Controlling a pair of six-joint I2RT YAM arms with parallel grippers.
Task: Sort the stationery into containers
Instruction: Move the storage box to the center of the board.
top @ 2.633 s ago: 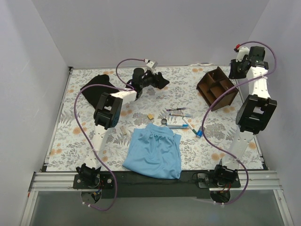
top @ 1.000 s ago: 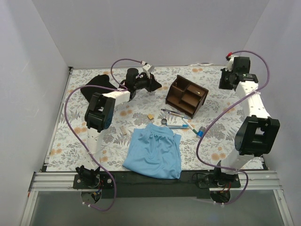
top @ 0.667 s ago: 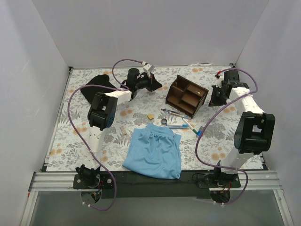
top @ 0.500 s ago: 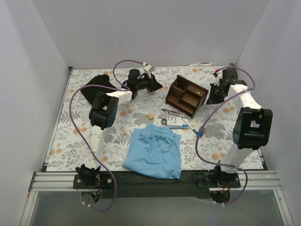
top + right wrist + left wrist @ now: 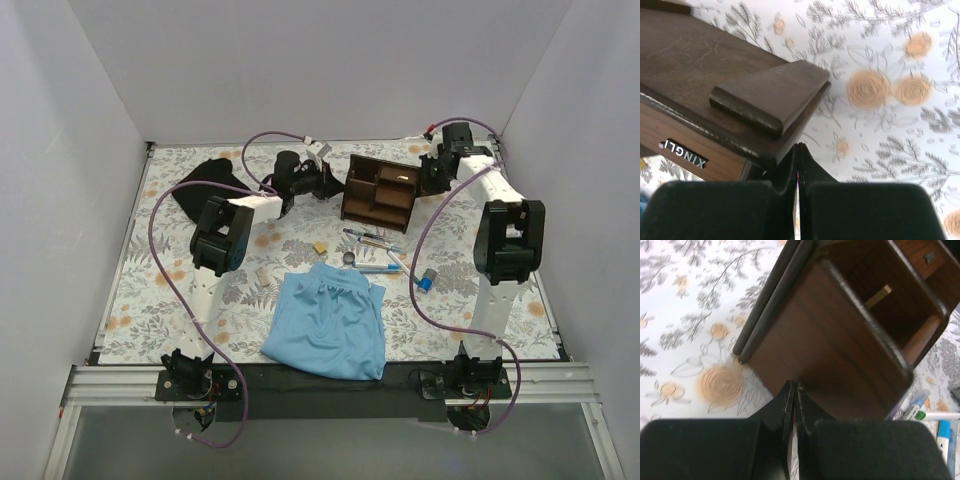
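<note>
The brown wooden organizer (image 5: 378,190) sits toward the far side of the flowered table (image 5: 140,270), and both arms have reached in to it, one on each side. The left gripper (image 5: 794,392) has its two fingers pressed flat together with nothing between them, its tip right at the organizer's plain side wall. The right gripper (image 5: 797,150) is closed up the same way, empty, with its tip just under the opposite corner of the box. To me this looks like the step of squaring up the organizer, nudging it between two closed tips, not picking anything up yet.

The stationery lies loose on the table, just nearer than the box. There are the pens (image 5: 375,240), a blue-capped cylinder (image 5: 425,281), a small dark ring (image 5: 348,258) and a tan eraser (image 5: 320,246). The light blue cloth (image 5: 330,325) is spread nearer the arm bases. Something pale shows inside one compartment, and I cannot tell what it is.

Next, I'd judge, one arm needs to back off the box, spread its fingers and come down over a pen. The pens lie close together, so it must take one without dragging its neighbours.
</note>
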